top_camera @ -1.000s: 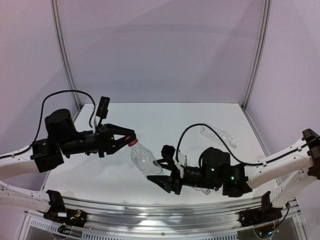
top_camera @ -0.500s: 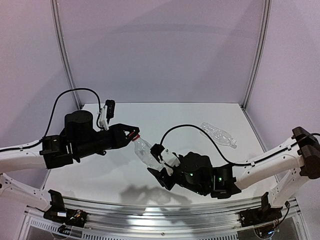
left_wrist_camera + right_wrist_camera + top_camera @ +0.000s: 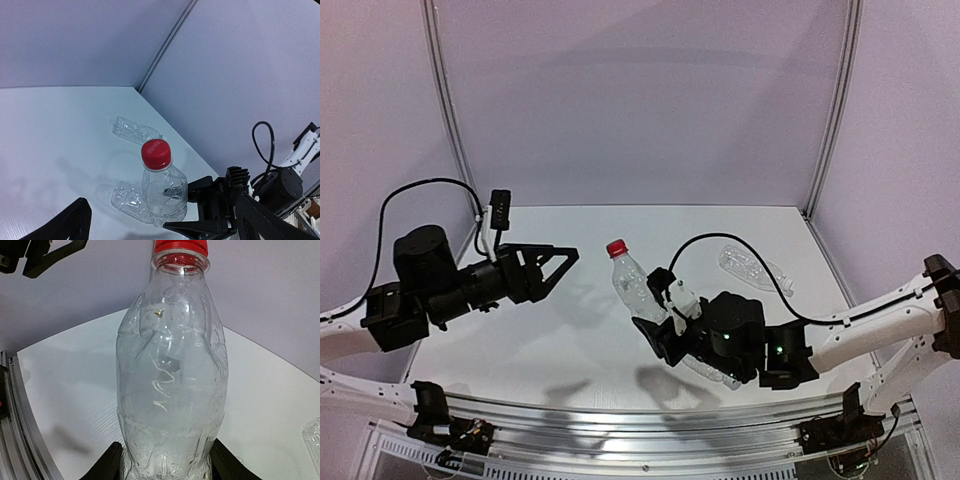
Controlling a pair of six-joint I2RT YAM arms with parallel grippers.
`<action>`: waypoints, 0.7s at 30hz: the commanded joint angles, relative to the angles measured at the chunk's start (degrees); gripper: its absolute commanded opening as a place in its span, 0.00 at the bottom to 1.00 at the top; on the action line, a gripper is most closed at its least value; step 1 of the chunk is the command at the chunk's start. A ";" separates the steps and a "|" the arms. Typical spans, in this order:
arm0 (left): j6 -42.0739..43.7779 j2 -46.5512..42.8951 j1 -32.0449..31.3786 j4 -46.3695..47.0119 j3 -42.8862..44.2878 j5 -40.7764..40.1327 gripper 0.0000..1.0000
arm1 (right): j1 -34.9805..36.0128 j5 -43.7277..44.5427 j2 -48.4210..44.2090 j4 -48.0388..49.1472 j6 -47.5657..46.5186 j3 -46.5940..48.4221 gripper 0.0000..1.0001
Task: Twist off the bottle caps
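Top external view: right end effector (image 3: 658, 335) grips bottle (image 3: 635, 290); left end effector (image 3: 558, 274) stands open, clear of red cap (image 3: 616, 248). Centre jaws squarely over cap before closing and twisting.

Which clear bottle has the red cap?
The bottle standing in the right gripper, red cap on top; the far bottle and the near bottle lie flat on the table.

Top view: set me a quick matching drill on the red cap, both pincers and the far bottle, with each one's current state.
1 red cap
2 left pincer
3 right pincer
4 far bottle

A lying on the table
B open, holding nothing
C on the held bottle's neck
D closed around the held bottle's body

Pairs: 1-C, 2-B, 3-D, 4-A
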 commanded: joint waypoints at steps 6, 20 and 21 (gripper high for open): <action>12.71 -8.74 -0.16 1.02 -2.16 16.24 0.98 | 0.10 -30.24 -9.90 6.16 -2.61 -5.88 0.00; 8.72 -3.75 -0.27 9.95 -2.32 28.58 0.75 | 0.10 -41.44 -9.23 6.12 -2.94 -4.91 0.00; 8.58 -3.21 -0.24 10.00 -2.06 28.87 0.73 | 0.07 -41.34 -9.14 5.98 -2.94 -4.80 0.00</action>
